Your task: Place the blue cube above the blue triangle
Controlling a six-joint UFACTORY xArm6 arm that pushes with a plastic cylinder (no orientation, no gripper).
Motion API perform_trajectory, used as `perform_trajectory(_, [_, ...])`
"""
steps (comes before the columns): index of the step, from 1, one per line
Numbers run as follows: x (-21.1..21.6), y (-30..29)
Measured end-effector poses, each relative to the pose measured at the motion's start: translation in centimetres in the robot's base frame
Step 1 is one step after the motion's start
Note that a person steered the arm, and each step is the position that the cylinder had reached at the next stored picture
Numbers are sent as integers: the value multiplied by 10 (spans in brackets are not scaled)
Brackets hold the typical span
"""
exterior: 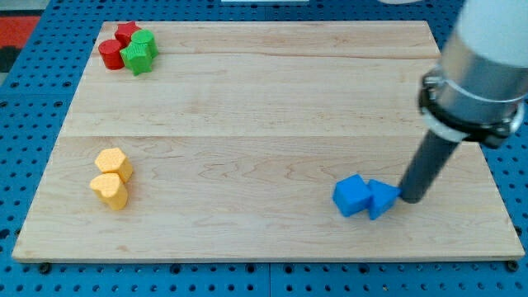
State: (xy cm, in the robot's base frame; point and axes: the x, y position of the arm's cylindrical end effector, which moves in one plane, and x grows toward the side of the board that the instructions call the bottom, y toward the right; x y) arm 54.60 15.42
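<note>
Two blue blocks touch: blue cube [352, 195] left of blue triangle [382, 198], my tip [410, 199] against the triangle's right.

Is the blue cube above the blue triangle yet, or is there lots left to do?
Not yet. The blue cube sits at the view's left of the blue triangle, touching it. My tip is against the triangle's right side. Left to do: get the cube above the triangle.
</note>
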Motion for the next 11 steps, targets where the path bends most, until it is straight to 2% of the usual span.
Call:
perform_trajectory(1, [11,-52])
perform_trajectory(2, [11,-58])
perform_trajectory(3, [14,-43])
perform_trajectory(4, [35,-11])
perform_trajectory(5, [47,-20])
perform_trajectory(6, [30,-92])
perform_trajectory(7, [8,-140])
perform_trajectory(8, [-10,-152])
perform_trajectory(10, [-24,-64])
perform_trajectory(11, [-26,-109])
